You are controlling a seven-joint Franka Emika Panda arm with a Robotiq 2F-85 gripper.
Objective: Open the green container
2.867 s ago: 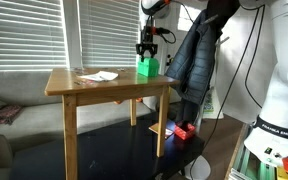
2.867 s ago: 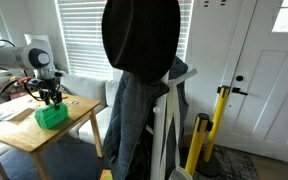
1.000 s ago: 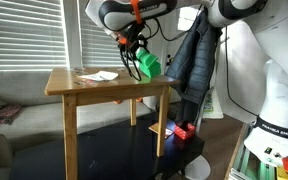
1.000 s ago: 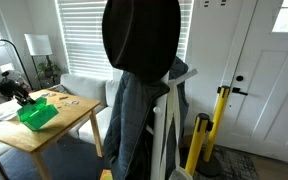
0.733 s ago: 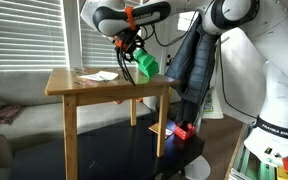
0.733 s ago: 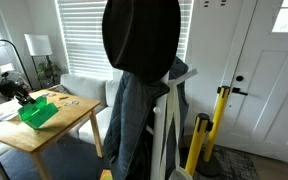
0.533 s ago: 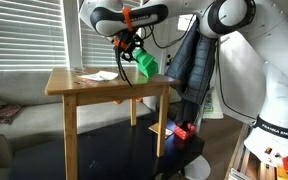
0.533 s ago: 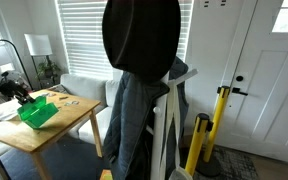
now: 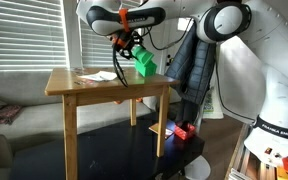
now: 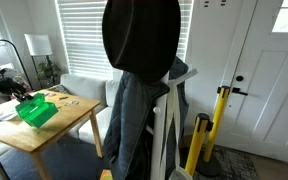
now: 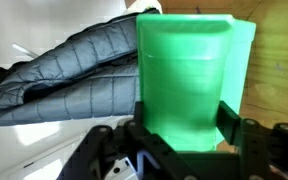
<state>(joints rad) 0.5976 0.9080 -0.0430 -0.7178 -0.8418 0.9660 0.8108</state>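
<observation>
The green container (image 9: 145, 63) is a small bright green box. It hangs tilted just above the right end of the wooden table (image 9: 84, 86), and it also shows in an exterior view (image 10: 37, 111) over the table (image 10: 72, 117). My gripper (image 9: 128, 46) is shut on it from its upper left side; it is dark and small in an exterior view (image 10: 22, 96). In the wrist view the container (image 11: 184, 70) fills the middle, and my gripper's (image 11: 184, 122) two black jaws press on its sides. I cannot tell whether a lid is open.
White papers (image 9: 100, 75) lie on the table. A dark jacket on a coat rack (image 9: 194, 55) hangs right behind the table's end and fills an exterior view (image 10: 139, 70). A sofa (image 9: 4, 112) stands at the left. A red object (image 9: 185, 131) lies on the floor.
The container stood on the table under my gripper 2.9 s ago. It is now lifted and tilted, and in the last second the arm has carried it slightly left.
</observation>
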